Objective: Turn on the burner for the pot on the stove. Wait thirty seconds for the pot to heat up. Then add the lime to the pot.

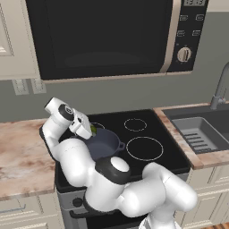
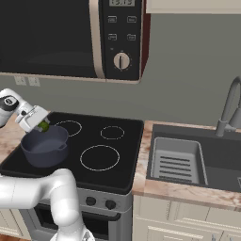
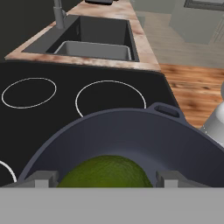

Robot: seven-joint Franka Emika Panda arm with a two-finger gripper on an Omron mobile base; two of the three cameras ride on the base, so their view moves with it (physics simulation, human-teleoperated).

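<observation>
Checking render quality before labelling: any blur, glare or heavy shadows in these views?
Left base view: sharp, flat lighting, the dark grey-blue metal pot evenly lit. Right base view: faint sheen on the black microwave door. Hand view: the small green lime looms large, cropped, unblurred.

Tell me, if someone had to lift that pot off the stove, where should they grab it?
By a loop handle, I'd judge. The pot has small loops on opposite sides of its rim; one faces the rings. Come from above or the side: the wall is round and wide, hard to pinch.
</observation>
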